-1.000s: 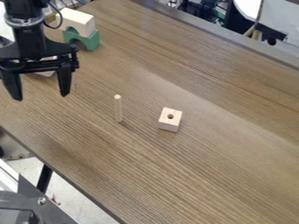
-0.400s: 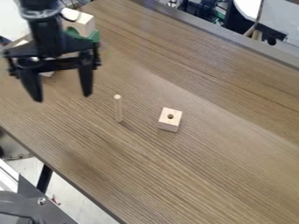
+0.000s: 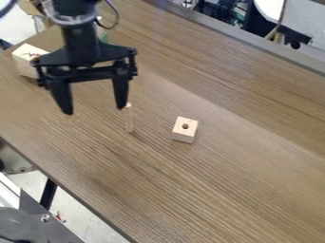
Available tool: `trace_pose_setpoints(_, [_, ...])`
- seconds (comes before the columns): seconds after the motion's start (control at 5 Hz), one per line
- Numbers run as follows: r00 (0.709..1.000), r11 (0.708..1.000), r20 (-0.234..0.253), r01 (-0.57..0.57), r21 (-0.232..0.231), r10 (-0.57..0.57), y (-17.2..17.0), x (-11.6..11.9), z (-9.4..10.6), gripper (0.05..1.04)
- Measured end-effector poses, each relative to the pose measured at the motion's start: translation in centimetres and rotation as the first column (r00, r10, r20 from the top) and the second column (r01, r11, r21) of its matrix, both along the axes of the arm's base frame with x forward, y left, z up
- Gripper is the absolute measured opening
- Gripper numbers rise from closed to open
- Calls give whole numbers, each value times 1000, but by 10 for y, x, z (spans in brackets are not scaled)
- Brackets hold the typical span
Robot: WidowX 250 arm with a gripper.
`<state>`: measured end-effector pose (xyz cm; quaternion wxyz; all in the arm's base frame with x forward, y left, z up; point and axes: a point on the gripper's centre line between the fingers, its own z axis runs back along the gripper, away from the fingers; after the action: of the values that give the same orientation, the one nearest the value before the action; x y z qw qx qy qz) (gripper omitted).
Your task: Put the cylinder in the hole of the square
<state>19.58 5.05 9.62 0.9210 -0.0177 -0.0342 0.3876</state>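
My gripper (image 3: pixel 95 110) hangs at the upper left over the table, open, with nothing between its fingers. A thin light-wood cylinder (image 3: pixel 129 119) stands upright on the table just right of the gripper; the right fingertip overlaps its top edge in the view, and whether they touch I cannot tell. Right of the cylinder sits a light-wood square block (image 3: pixel 185 129), its round hole facing up.
A larger pale wooden block (image 3: pixel 27 60) lies at the left behind the gripper, and a bit of green (image 3: pixel 105 36) shows beside the arm. The brown table's (image 3: pixel 228 190) near edge runs diagonally at lower left.
The open gripper has moved right across the table, bringing its right finger up to the cylinder's top in the view. Cylinder and square block have stayed put.
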Motion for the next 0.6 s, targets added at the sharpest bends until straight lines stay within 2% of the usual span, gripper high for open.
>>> trace_pose_setpoints(0.4, [1000, 1000, 0, -26, 0, 26, -5, 22, -11, 999])
trace_pose_setpoints(0.6, [1000, 999, 2, -29, 28, 29, -2, 30, -22, 999])
